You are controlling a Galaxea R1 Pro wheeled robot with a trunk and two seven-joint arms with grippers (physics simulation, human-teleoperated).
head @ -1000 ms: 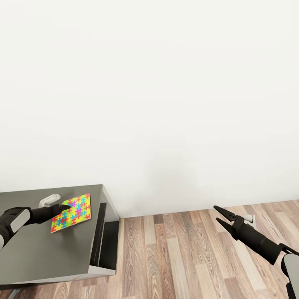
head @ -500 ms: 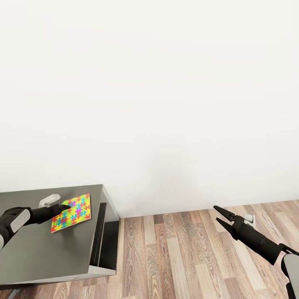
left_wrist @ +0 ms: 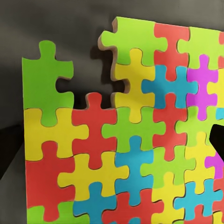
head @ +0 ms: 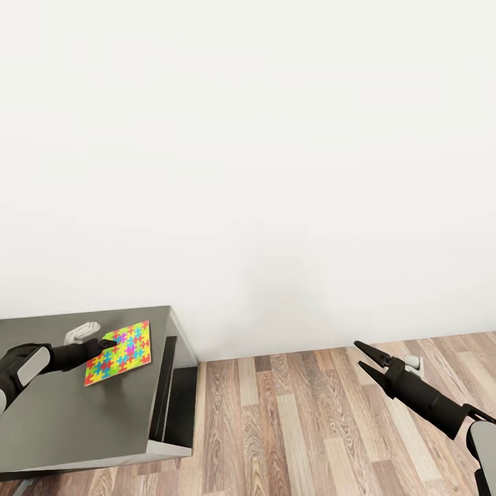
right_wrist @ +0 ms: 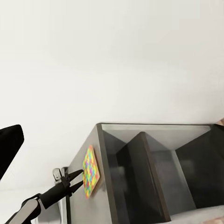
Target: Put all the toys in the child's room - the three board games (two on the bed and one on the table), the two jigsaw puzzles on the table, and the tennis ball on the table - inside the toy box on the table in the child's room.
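The left gripper (head: 109,342) is seemingly pinching the puzzle (head: 118,352) just above the table (head: 69,413). The right gripper (head: 363,358) is hanging open over the floor (head: 289,420).

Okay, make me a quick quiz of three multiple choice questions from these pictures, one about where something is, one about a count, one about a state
1. Where is the jigsaw puzzle?
A. on the wooden floor
B. just above the dark grey table top
C. on a bed

2. How many jigsaw puzzles show in the head view?
A. one
B. two
C. three

3. How do the right gripper's fingers stand?
A. shut on a ball
B. apart, holding nothing
C. shut on the puzzle

Answers:
1. B: the coloured sheet is held tilted just above the table, near its far right corner, with the left gripper at its edge.
2. A: a single multicoloured sheet is there.
3. B: the right gripper hangs over the wooden floor with its two tips spread and nothing between them.
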